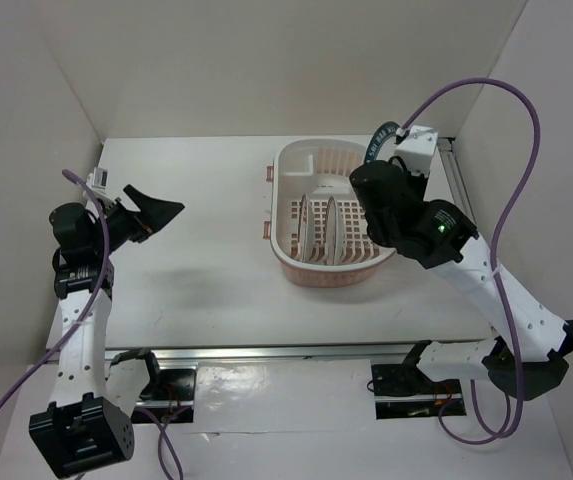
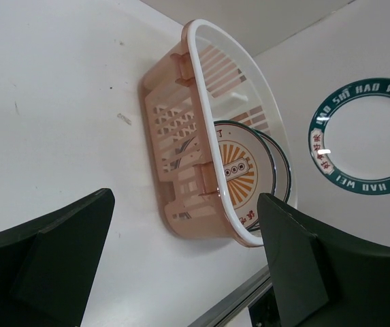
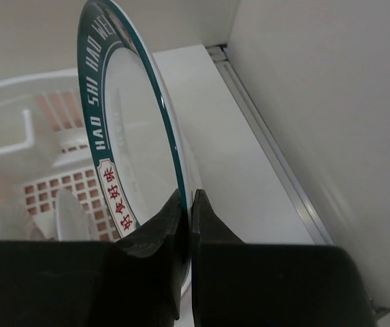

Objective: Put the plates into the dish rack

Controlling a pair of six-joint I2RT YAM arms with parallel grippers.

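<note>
The pink-cream dish rack (image 1: 331, 160) stands at the back right of the table. Two plates stand on edge inside it, the orange-centred one (image 1: 311, 228) and another (image 1: 341, 230) beside it. My right gripper (image 1: 391, 160) is shut on the rim of the teal-lettered plate (image 1: 378, 140) and holds it upright over the rack's right rim. In the right wrist view the fingers (image 3: 160, 231) pinch this plate (image 3: 133, 136) above the rack (image 3: 45, 95). My left gripper (image 1: 151, 215) is open and empty, well left of the rack. The left wrist view shows the rack (image 2: 181, 136), the orange plate (image 2: 239, 170) and the held plate (image 2: 368, 136).
White enclosure walls stand close on the left, back and right. A metal rail (image 1: 296, 352) runs along the table's front edge, and another (image 3: 269, 150) runs along the right side next to the rack. A purple cable (image 1: 526, 150) loops above the right arm.
</note>
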